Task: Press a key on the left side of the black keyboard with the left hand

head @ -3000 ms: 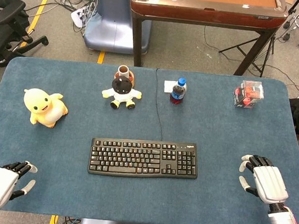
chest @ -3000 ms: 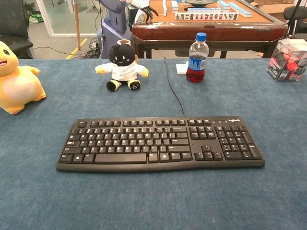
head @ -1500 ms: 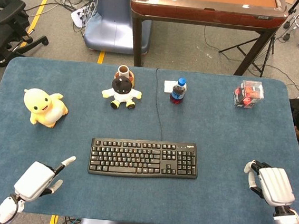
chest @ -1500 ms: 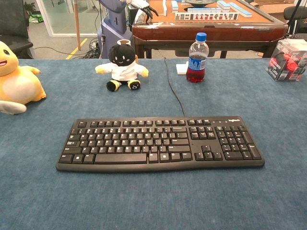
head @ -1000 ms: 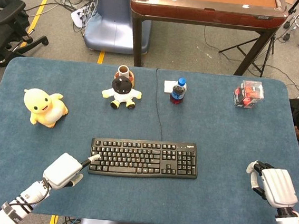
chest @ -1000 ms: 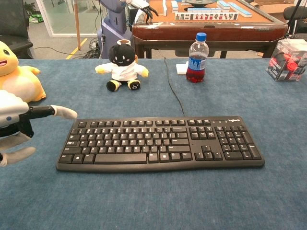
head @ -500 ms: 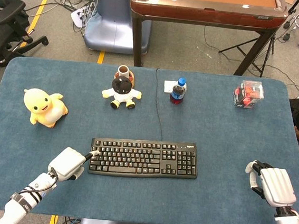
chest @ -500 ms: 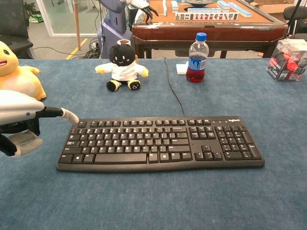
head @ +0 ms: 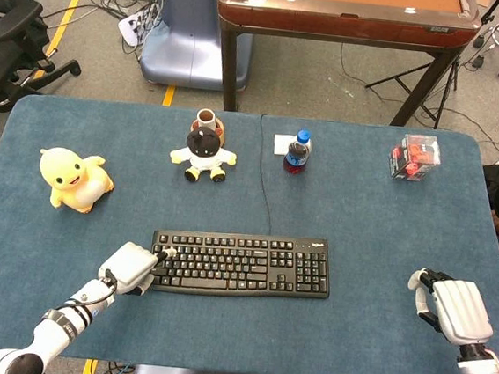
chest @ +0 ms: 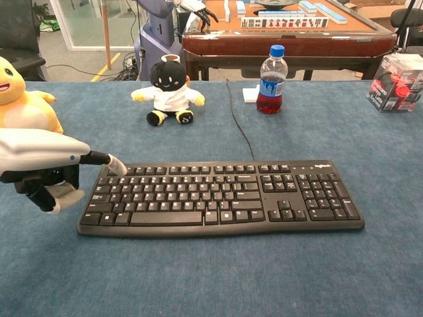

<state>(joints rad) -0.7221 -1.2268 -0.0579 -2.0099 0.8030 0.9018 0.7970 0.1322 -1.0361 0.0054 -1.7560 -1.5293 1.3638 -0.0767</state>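
Pointing robot hand: the left robot hand (head: 132,268), smooth white shell, stretches one finger over the top-left keys, its other fingers curled in, holding nothing.
Black keyboard (head: 240,263): flat matte plastic slab with rows of small square keys, at mid-desk towards the near edge.
Right robot hand (head: 452,307): near the desk's near right corner; fingers loosely curled, empty.
Desk (head: 360,233): napped blue felt.

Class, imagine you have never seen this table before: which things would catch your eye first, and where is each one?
The black keyboard lies mid-table, with the left hand at its left end, one of its fingers stretched out over the top-left keys. A bright yellow duck toy sits far left, and a bottle of red drink stands behind the keyboard.
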